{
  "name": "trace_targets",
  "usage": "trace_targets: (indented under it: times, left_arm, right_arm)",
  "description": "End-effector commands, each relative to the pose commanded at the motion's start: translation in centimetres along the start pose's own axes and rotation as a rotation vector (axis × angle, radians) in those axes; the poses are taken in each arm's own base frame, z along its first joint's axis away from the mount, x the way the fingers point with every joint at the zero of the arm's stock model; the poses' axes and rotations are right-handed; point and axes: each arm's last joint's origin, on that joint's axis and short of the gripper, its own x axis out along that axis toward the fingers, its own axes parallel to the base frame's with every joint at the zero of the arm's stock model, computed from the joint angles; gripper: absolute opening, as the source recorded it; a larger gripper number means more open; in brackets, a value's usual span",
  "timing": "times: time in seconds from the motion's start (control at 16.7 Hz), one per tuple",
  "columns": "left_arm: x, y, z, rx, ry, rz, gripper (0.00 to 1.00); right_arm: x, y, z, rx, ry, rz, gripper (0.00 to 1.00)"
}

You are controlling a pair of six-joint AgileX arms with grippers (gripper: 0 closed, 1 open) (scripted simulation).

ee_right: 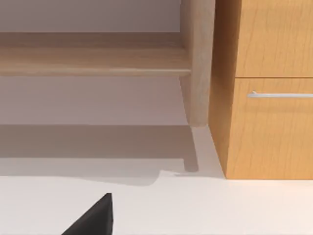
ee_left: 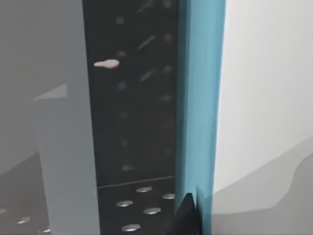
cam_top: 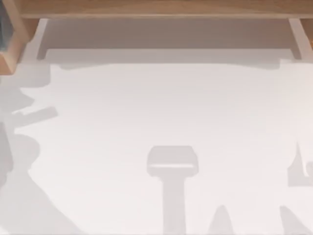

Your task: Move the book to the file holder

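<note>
While the right arm sits parked over the table's right side, w/ a dark tip of the right gripper (ee_right: 93, 218) low above the white table (ee_right: 234, 205), the work is on the left. In the right wrist view that tip faces a long wooden shelf board (ee_right: 93, 61), its flat wooden upright (ee_right: 198, 73) and a wooden cabinet (ee_right: 269, 132) w/ a slim metal drawer handle (ee_right: 279, 94); can't tell how far that pincer is open, and nothing is seen in it. From above, the file holder (cam_top: 13, 46) sits at the table's far left corner, cut off by the edge, light-brown slanted wall outside, grey-blue inside, next to the shelf board's left end. Arm shadows lie across the table's left side, centre and right. In the left wrist view, the book (ee_left: 201, 98) stands upright & very close to the camera: teal edge facing it, white face (ee_left: 264, 73) turned aside. It is just beside a dark perforated panel (ee_left: 134, 122) w/ a matching perforated floor (ee_left: 137, 205) below, and a grey-blue wall (ee_left: 68, 147) stands at the panel's other side, so the book looks to be at or in the holder's slot, tho' exact contact isn't clear. A dark bit of the left gripper (ee_left: 188, 218) overlaps the book's teal edge at its near end; can't tell whether the pincer is clamped on the book or spread.
</note>
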Motion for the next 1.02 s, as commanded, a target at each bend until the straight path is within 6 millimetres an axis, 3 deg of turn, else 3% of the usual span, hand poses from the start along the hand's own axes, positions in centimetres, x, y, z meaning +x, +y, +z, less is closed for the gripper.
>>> trace_targets:
  times: [0.24, 1.02]
  left_arm:
    - [0.12, -0.05, 0.04, -0.001, -0.002, -0.002, 0.0]
    - [0.12, -0.05, 0.04, -0.001, -0.002, -0.002, 0.98]
  right_arm:
    - [0.0, 0.0, 0.0, 0.0, 0.0, 0.0, 1.0]
    - [0.0, 0.0, 0.0, 0.0, 0.0, 0.0, 1.0]
